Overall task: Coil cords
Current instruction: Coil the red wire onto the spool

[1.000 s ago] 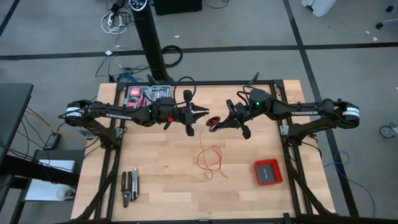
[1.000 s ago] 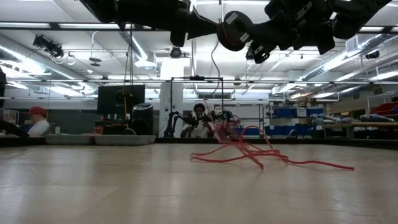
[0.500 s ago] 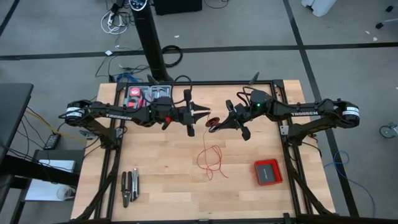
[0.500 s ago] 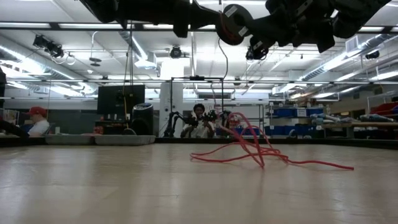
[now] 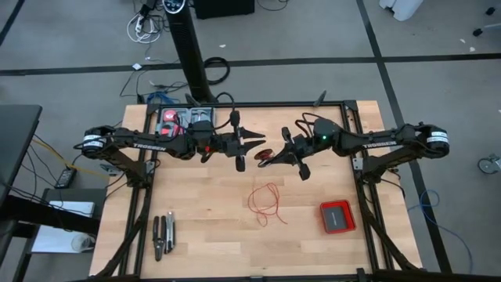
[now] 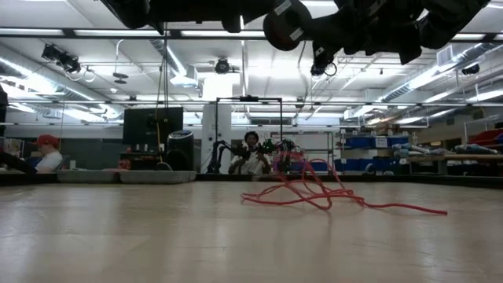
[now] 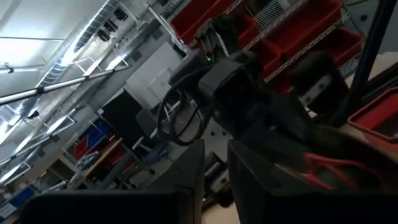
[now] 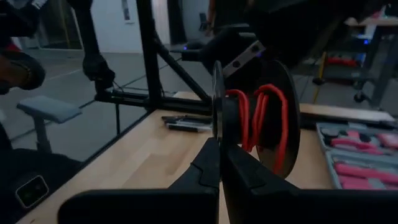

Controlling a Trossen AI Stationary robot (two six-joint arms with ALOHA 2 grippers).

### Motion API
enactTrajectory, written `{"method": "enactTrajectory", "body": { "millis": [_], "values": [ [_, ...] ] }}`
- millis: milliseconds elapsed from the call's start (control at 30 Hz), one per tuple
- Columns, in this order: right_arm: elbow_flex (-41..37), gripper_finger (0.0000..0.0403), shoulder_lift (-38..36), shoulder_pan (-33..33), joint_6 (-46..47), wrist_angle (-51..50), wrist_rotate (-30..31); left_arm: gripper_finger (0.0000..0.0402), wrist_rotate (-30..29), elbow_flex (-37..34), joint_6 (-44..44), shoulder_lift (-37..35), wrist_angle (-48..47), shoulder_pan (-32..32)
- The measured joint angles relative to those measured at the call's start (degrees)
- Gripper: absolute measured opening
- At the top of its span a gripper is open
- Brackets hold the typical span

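A small black spool (image 8: 255, 118) carries a few turns of the thin red cord. It hangs high over the table's middle (image 5: 265, 154), with my right gripper (image 8: 221, 168) shut on it. The rest of the cord lies in loose squiggly loops (image 5: 264, 202) on the wood, nearer the front edge (image 6: 314, 192). My left gripper (image 5: 257, 139) stands just left of the spool and a little higher. It points past the spool, and its fingers (image 7: 193, 183) are a narrow gap apart with nothing visible between them. My right gripper pinches the rim of one of the spool's black flanges (image 8: 216, 134) between its two fingertips. The fingers come in about level from the table's right. The spool is lifted clear of the table and stands on edge, with the red turns between its flanges.
An open tool tray (image 5: 184, 119) stands at the far left behind my left arm. Pliers (image 5: 163, 235) lie near the front left. A flat red box (image 5: 337, 216) sits at the right, near the front. Bare wood surrounds the cord loops.
My right gripper has carried the spool a little toward the table's left, closer to my left gripper. My left gripper has tipped its fingers upward. The loose loops on the table have shifted, and the raised loop has sunk lower.
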Motion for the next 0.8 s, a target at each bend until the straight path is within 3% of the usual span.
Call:
{"method": "enactTrajectory", "body": {
  "millis": [267,467,800],
  "values": [
    [0.0,0.0001,1.93,-0.66,0.47,0.21,-1.12,0.0074,-10.01,0.0,-6.23,0.02,-2.45,-0.52],
    [0.0,0.0001,1.58,-1.27,0.96,0.23,-5.26,0.0074,-8.96,-0.22,-9.43,0.02,-10.32,-0.55],
    [0.0,0.0001,-0.38,-1.24,-1.27,3.7,-4.08,0.0074,-0.7,-7.74,-20.39,0.02,-4.23,-0.11]
  ]
}}
